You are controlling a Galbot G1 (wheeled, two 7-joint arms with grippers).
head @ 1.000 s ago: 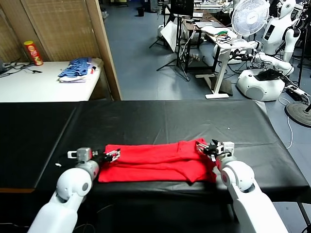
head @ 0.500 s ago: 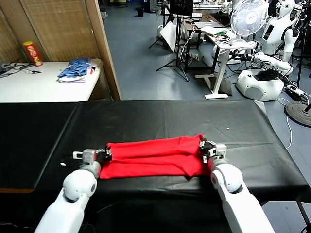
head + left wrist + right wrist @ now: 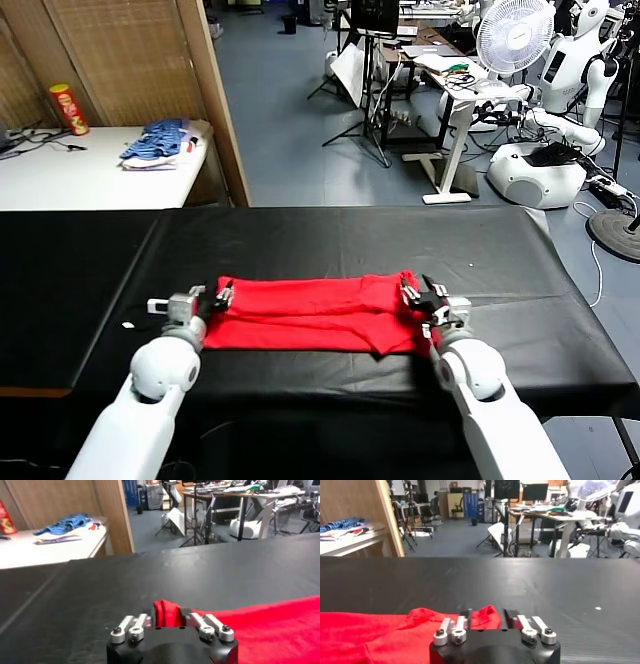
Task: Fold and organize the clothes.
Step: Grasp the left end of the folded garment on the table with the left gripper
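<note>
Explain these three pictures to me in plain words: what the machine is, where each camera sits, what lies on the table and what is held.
This is a two-armed robot folding clothes. The wide picture comes from a camera on its head, looking down; the other two come from cameras on its wrists, each looking over that arm's own hand. On the black-covered table lies a bright red cotton T-shirt, folded into a long flat band. The left hand is at the band's left end, the right hand at its right end. Both hands are open with the cloth ends between their fingers, so nothing is gripped.
</note>
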